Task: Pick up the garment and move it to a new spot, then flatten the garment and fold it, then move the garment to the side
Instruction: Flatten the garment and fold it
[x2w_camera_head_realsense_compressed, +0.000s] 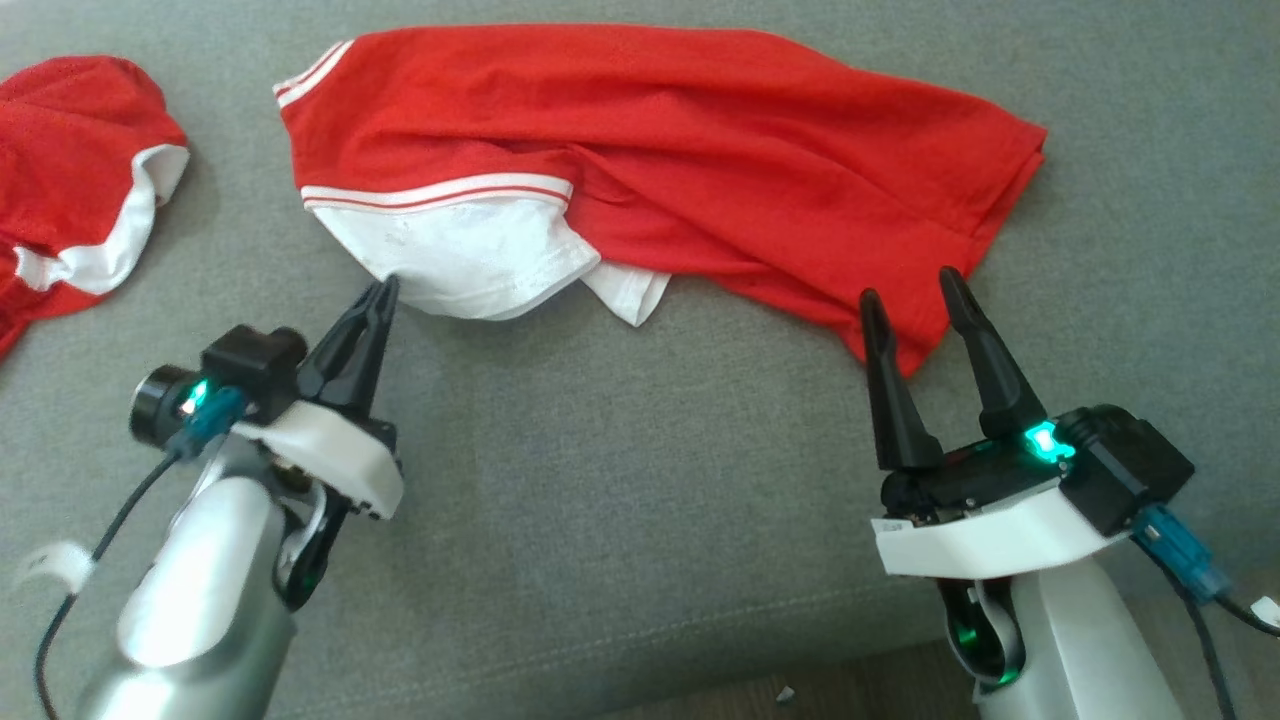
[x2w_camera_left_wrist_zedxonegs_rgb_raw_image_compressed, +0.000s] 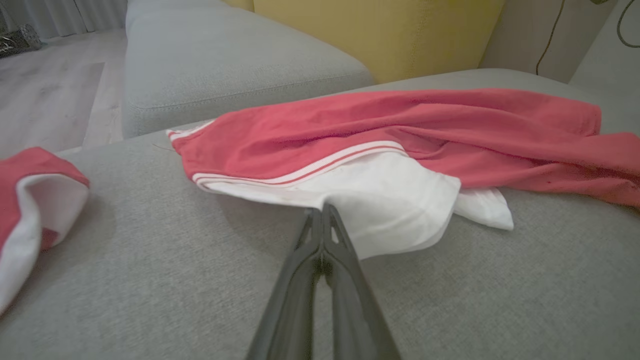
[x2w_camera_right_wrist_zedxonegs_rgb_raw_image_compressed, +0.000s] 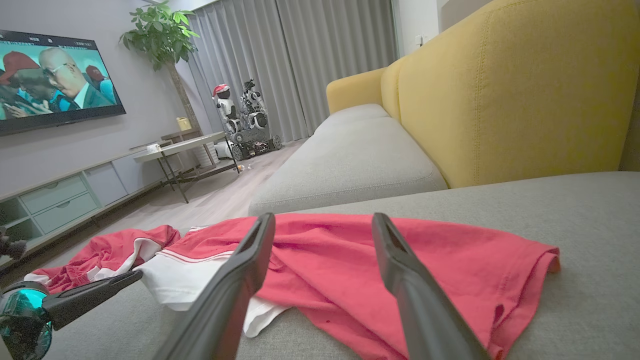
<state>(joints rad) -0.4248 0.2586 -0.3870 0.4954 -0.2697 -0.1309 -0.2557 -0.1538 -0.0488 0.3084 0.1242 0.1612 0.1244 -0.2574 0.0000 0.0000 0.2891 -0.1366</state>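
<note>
Cloth lies in two heaps on the grey sofa seat (x2w_camera_head_realsense_compressed: 640, 480). At the upper left of the head view a second red-and-white garment (x2w_camera_head_realsense_compressed: 70, 150) sits bunched and well apart from the work. Just right of it, in the lower left, the left gripper (x2w_camera_head_realsense_compressed: 383, 288) reaches up with its fingers clenched together. Their tips touch the near edge of the white panel, which the left wrist view confirms (x2w_camera_left_wrist_zedxonegs_rgb_raw_image_compressed: 325, 210). A pinch of fabric is caught between them. The red garment (x2w_camera_head_realsense_compressed: 700, 130) stretches across the upper middle of the frame. It is rumpled and partly doubled over, with a striped band above the white panel on its left and a red corner trailing down on its right. At the lower right the right gripper (x2w_camera_head_realsense_compressed: 909, 284) has its fingers released and spread. They stand on either side of that trailing corner, with nothing between them yet; the right wrist view shows red fabric lying beyond the gap (x2w_camera_right_wrist_zedxonegs_rgb_raw_image_compressed: 322, 220). The garment is neither flat nor folded, so this looks like the opening step, a two-handed hold on the near edge before the lift to a new spot. The next move probably calls for the right fingers to sink onto the corner and clench. The left hold should be kept too, so both ends rise together without dragging the second garment.
</note>
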